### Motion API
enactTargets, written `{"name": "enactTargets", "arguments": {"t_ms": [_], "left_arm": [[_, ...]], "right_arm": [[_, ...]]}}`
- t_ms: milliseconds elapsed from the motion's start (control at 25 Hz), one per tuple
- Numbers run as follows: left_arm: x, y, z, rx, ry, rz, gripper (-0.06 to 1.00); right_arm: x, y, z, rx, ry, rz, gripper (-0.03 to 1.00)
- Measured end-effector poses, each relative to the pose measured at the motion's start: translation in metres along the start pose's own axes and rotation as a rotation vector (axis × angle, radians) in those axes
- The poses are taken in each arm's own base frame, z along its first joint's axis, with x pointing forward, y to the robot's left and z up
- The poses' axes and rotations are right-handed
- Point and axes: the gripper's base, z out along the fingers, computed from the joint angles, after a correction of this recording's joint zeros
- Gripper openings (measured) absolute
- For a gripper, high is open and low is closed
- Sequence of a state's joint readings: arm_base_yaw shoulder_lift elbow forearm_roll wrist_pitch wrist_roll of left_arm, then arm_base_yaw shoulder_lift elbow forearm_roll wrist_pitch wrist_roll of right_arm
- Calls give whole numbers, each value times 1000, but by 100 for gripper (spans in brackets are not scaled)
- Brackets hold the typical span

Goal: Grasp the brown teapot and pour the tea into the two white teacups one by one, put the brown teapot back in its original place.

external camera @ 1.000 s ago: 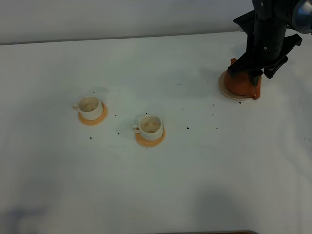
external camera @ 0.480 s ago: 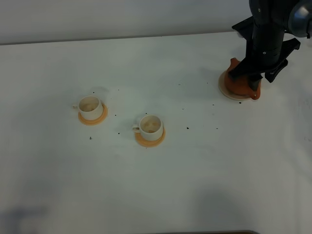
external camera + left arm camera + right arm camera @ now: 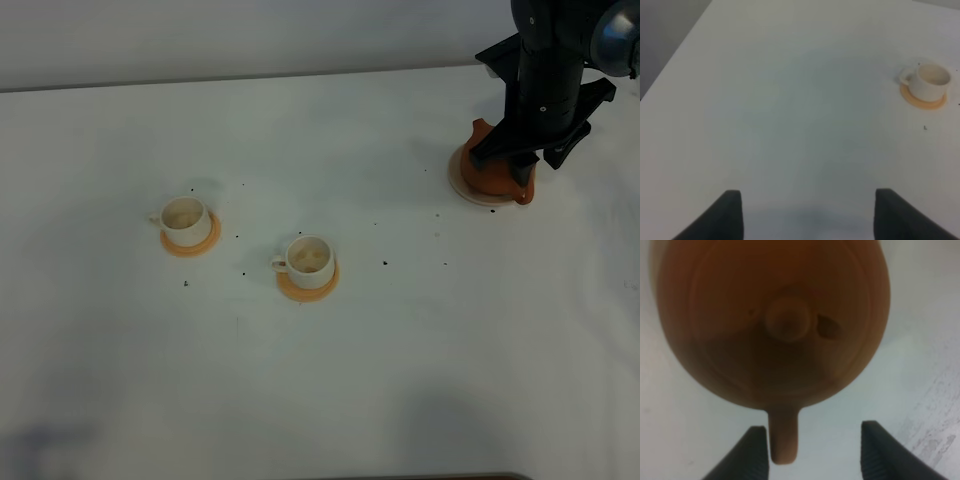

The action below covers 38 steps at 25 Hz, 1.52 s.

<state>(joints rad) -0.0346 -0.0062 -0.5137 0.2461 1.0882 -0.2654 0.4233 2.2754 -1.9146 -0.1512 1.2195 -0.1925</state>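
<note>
- White table [image 3: 330,400] filled the exterior high view, and its nearest stretch along the bottom of the frame was bare.
- The left gripper [image 3: 810,216] hung over that white surface with its two dark fingers [image 3: 732,215] set wide apart and nothing between them. It did not show in the exterior high view.
- Just left of the frame's centre, the nearer white teacup [image 3: 309,257] sat on its orange coaster [image 3: 307,291], its small handle pointing to the left. Its inside looked pale brown.
- Further back and to the left, well apart from the first, the second white teacup [image 3: 185,217] stood on its own orange coaster [image 3: 190,248], its handle also to the left and its inside the same pale brown.
- Dark specks [image 3: 385,263] were scattered over the table between the cups and the pot.
- In the upper right of the frame, the brown teapot [image 3: 495,180] rested upright on the pale beige disc [image 3: 460,186], with its lid on.
- The right gripper [image 3: 815,452] hovered straight above the teapot with its jaws partly open and gripping nothing. The pot's handle [image 3: 784,440] lay between the fingers, close beside one and clear of the other.
- The black right arm [image 3: 545,70] rose from there to the frame's top right corner.
</note>
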Motion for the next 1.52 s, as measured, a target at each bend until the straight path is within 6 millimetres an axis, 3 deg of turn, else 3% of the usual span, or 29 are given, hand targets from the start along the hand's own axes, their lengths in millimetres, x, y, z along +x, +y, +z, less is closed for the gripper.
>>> {"name": "enactTargets", "arguments": {"t_ms": [1520], "left_arm": [[0, 0, 0, 0, 0, 0, 55]], "right_arm": [[-3, 3, 7, -23, -10, 4, 39]]}}
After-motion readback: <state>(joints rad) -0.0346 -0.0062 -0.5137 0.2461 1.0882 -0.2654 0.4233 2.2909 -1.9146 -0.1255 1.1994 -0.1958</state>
